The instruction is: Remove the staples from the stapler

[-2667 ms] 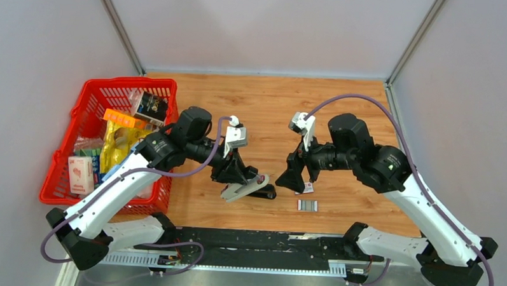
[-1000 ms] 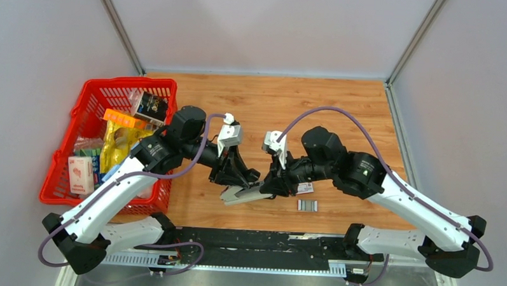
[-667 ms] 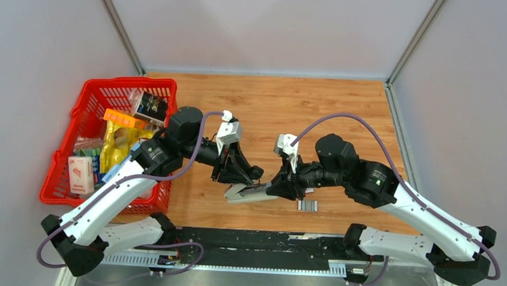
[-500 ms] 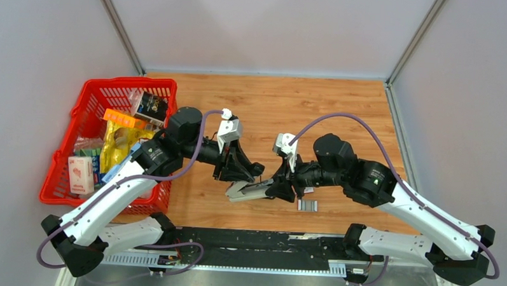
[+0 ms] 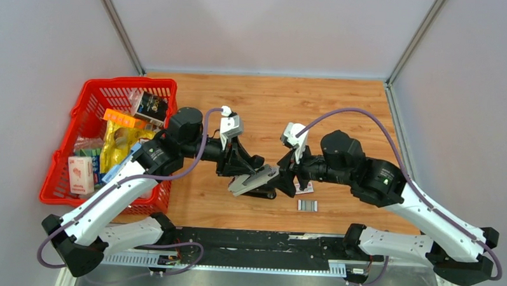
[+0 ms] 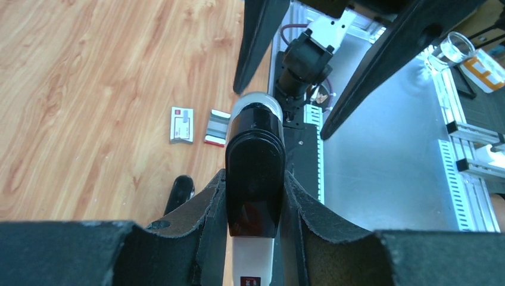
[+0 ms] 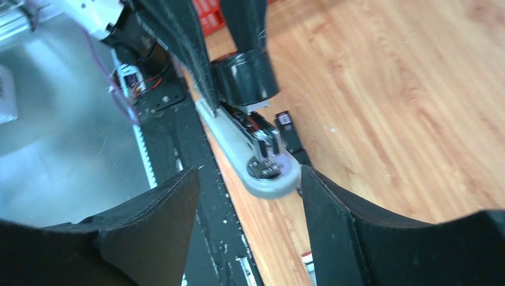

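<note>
Mid-unloading, I judge: left hand grips the stapler; right hand (spread wide, empty) should next pinch its tip.

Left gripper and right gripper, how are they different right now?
The left gripper has its jaws shut on the stapler; the right gripper has its jaws open and holds nothing. The left gripper reaches in from the red basket's side; the right gripper reaches in from the opposite side. Both are black and face each other at the stapler.
</note>
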Motion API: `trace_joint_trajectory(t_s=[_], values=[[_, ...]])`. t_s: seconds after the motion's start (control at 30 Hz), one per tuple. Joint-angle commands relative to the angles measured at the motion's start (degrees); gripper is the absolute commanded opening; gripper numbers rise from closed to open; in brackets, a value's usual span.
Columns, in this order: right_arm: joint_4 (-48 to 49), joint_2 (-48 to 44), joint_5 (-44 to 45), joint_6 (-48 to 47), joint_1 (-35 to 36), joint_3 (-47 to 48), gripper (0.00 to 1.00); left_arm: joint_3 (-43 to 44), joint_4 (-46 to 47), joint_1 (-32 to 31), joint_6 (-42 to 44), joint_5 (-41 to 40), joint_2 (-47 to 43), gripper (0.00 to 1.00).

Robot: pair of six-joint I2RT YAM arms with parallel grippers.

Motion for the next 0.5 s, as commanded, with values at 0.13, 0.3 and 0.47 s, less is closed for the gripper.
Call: trace_joint_trajectory(t_s=[0.13,0.3,0.47], values=[[-0.9,0.6,17.3,-1.6,0.3,8.1,0.67,1.0,2.8,-0.4,1.4,-1.7,-0.6,0.0],[1.5,3.1,17.4,0.0,0.2,9.1,0.41,1.7,1.8,-0.4,1.5,-5.1,-0.2,0.0],[3.8,5.6,16.2,1.7,0.2,8.6,0.07,1.8,1.2,-0.6,0.9,-10.1,0.2,0.0]])
